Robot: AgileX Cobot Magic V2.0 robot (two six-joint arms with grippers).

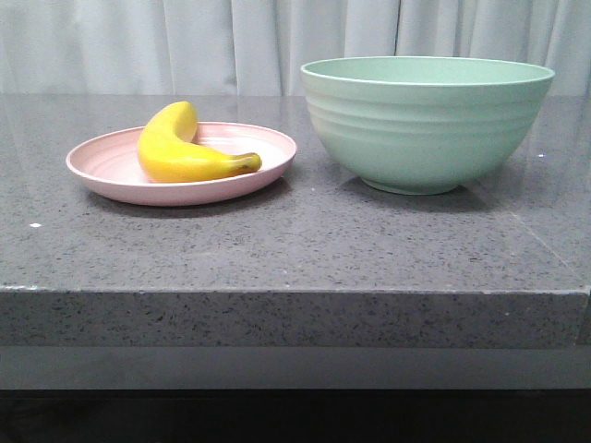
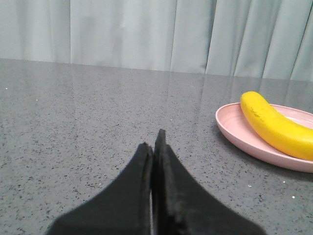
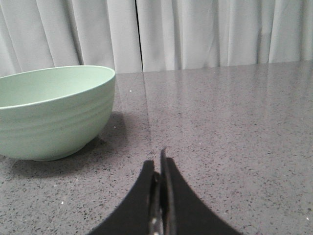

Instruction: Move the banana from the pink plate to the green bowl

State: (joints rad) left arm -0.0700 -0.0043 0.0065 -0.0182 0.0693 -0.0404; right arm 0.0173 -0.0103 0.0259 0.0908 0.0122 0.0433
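The yellow banana (image 1: 180, 148) lies curved on the pink plate (image 1: 111, 175) at the left of the grey stone table. The green bowl (image 1: 425, 125) stands empty to the right of the plate. Neither gripper shows in the front view. In the left wrist view my left gripper (image 2: 154, 142) is shut and empty, low over the table, with the plate (image 2: 239, 134) and banana (image 2: 274, 125) apart from it to one side. In the right wrist view my right gripper (image 3: 159, 159) is shut and empty, with the bowl (image 3: 54, 115) apart from it.
The table's front edge (image 1: 295, 291) runs across the front view below the plate and bowl. A pale curtain (image 1: 231, 41) hangs behind the table. Bare tabletop lies between plate and bowl and in front of both.
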